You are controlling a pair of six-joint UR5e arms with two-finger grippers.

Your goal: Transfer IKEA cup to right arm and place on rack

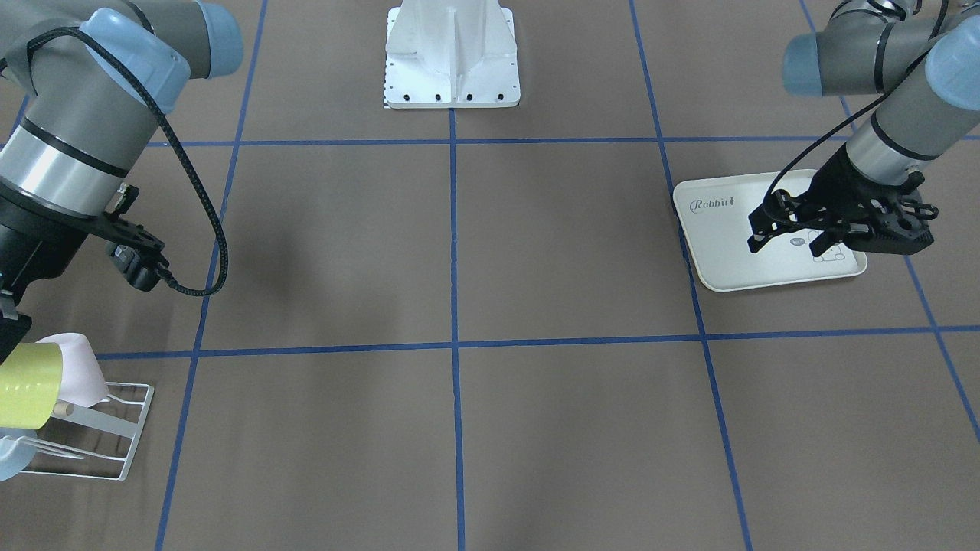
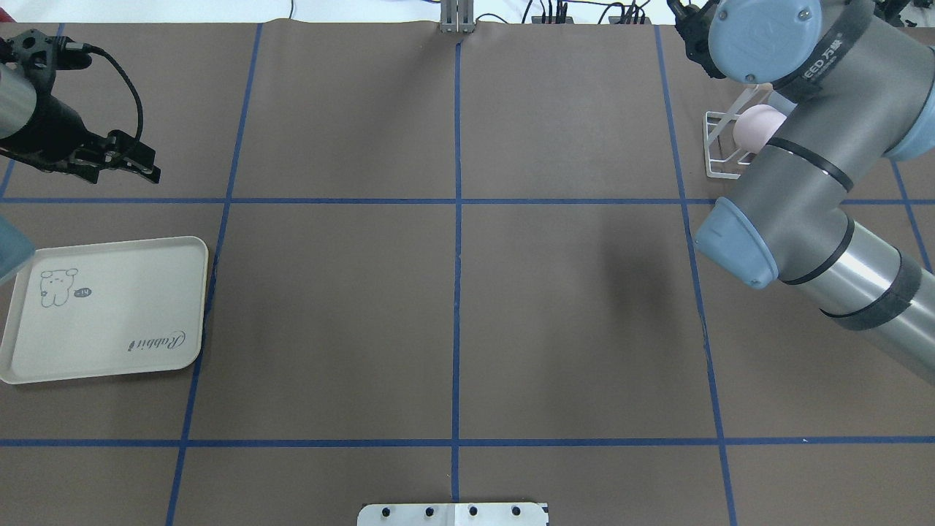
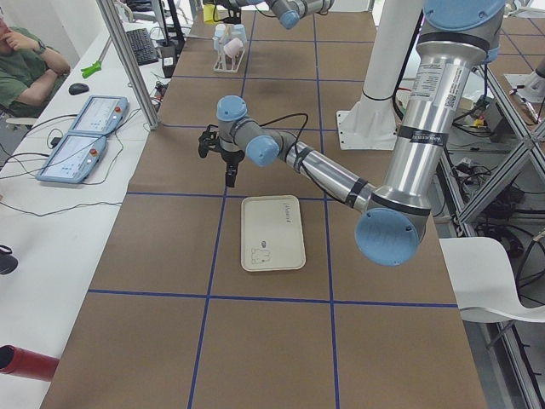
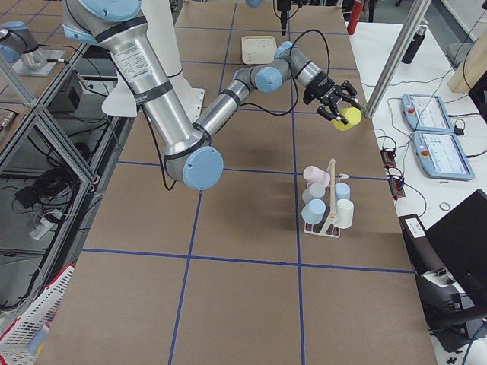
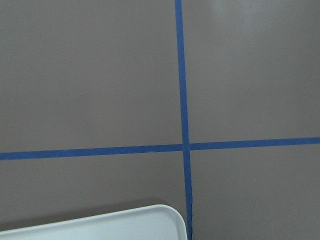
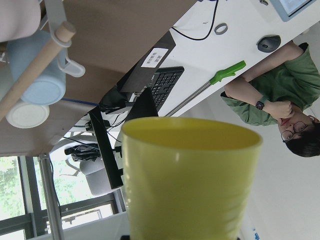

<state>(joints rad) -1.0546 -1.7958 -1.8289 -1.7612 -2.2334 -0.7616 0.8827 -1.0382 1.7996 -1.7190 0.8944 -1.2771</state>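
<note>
The yellow IKEA cup, tipped on its side, sits clasped in the right gripper, in the air apart from the white wire rack.

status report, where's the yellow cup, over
Left gripper jaws open, empty, near tray. Right gripper jaws shut on yellow cup, aloft near rack. Other cups on rack.

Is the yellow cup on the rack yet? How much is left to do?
The hand-over looks done: the left gripper is open and empty near the tray. In hand: the right gripper holds the yellow cup in the air near the rack. Left: hanging it on a prong.
</note>
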